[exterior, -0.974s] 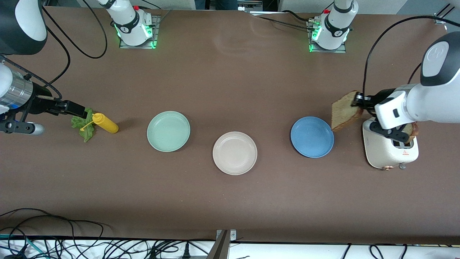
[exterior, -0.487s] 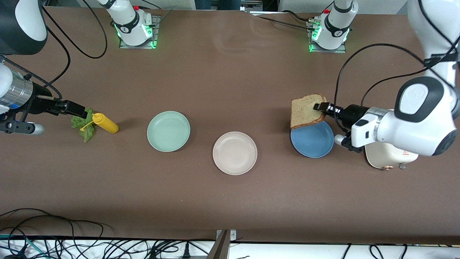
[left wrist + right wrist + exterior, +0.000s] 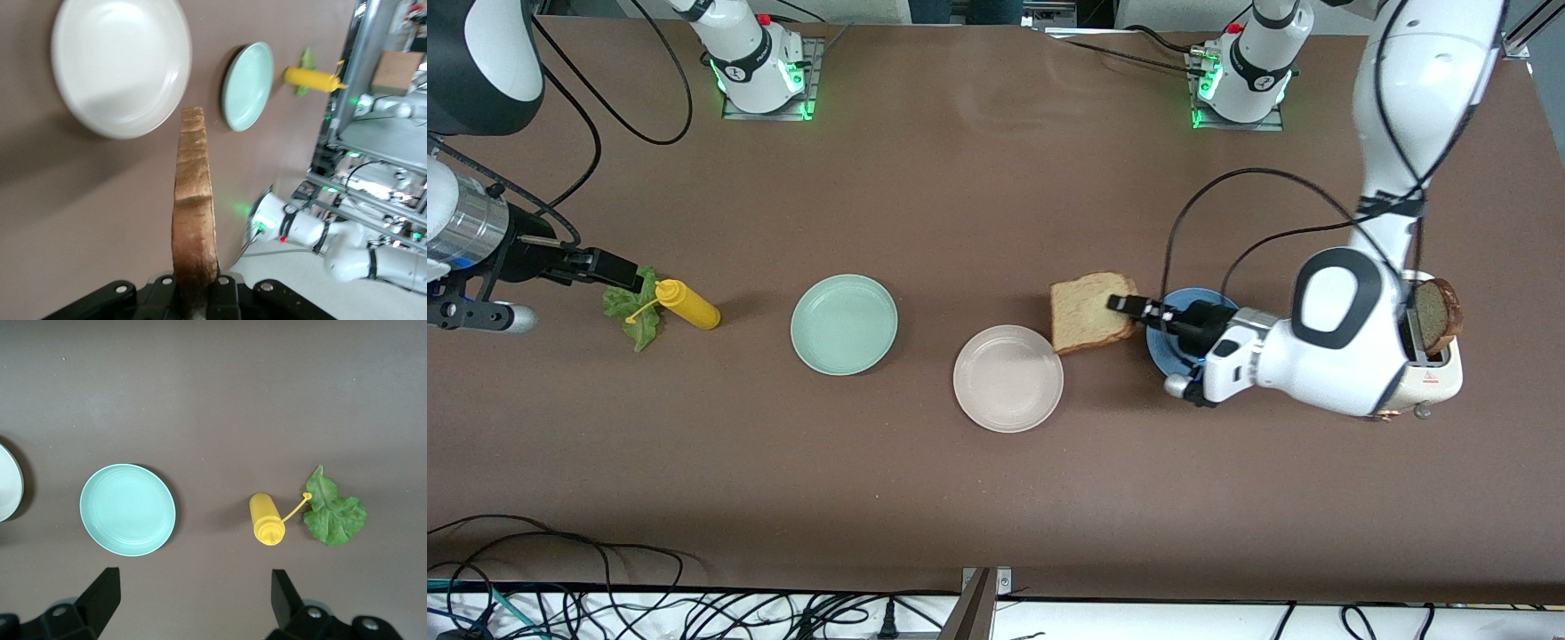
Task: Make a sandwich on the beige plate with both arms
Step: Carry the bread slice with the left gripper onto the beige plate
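Observation:
My left gripper [image 3: 1125,304] is shut on a brown bread slice [image 3: 1089,311] and holds it in the air over the table between the beige plate [image 3: 1008,378] and the blue plate [image 3: 1183,351]. In the left wrist view the slice [image 3: 193,200] stands edge-on between the fingers [image 3: 195,293], with the beige plate [image 3: 120,63] empty ahead. A second slice [image 3: 1436,316] stands in the white toaster [image 3: 1432,382]. The lettuce leaf [image 3: 636,316] lies at the right arm's end of the table. My right gripper [image 3: 609,267] waits open and empty above it [image 3: 195,600].
An empty mint-green plate [image 3: 843,324] sits beside the beige plate, toward the right arm's end. A yellow squeeze bottle [image 3: 687,304] lies touching the lettuce [image 3: 333,513]. The left arm's body covers part of the blue plate and the toaster. Cables run along the table's near edge.
My left gripper has carried the bread slice from beside the toaster, over the blue plate, to beside the beige plate. The right arm has not moved.

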Tool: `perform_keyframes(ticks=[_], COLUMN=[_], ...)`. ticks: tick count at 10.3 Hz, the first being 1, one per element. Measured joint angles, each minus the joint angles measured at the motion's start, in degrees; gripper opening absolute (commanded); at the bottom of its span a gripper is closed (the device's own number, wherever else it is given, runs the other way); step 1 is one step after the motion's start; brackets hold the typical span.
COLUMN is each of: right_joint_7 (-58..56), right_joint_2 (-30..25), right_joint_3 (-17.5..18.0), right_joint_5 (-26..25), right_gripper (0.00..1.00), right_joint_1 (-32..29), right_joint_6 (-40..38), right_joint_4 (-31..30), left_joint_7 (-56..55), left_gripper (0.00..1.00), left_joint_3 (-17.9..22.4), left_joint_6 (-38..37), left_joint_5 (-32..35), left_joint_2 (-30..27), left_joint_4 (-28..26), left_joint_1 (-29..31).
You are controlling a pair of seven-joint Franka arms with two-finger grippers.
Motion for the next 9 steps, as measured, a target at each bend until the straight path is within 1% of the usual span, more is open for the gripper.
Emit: perform_keyframes(ticks=[2, 4, 7, 9], right_joint_7=[0.0, -1.63, -3.64, -6.96], right_joint_2=[0.0, 0.16, 0.81, 2.13], right_joint_3=[-0.24, -0.71, -1.21, -1.55], right_joint_5=[-0.02, -0.12, -2.48, -2.84], right_gripper=[1.0, 1.0, 1.0, 1.0], right_joint_1=[-0.14, -0.76, -1.84, -4.25], right_joint_6=[0.02, 0.07, 0.11, 0.08], right_joint_4=[0.02, 0.01, 0.0, -0.09], left_joint_7=[3.22, 10.0, 17.34, 22.51], left_gripper=[0.0, 0.0, 0.0, 0.0], left_joint_3=[0.03, 0.23, 0.04, 0.06], left_joint_6=[5.16, 9.68, 13.5, 13.97], left_joint_5=[-5.1, -8.76, -11.06, -17.89], left_joint_2=[3.74, 8.77, 14.57, 16.39], left_joint_4=[-0.06, -0.08, 0.03, 0.03], left_joint_1=[-1.25, -1.16, -1.83, -2.35])
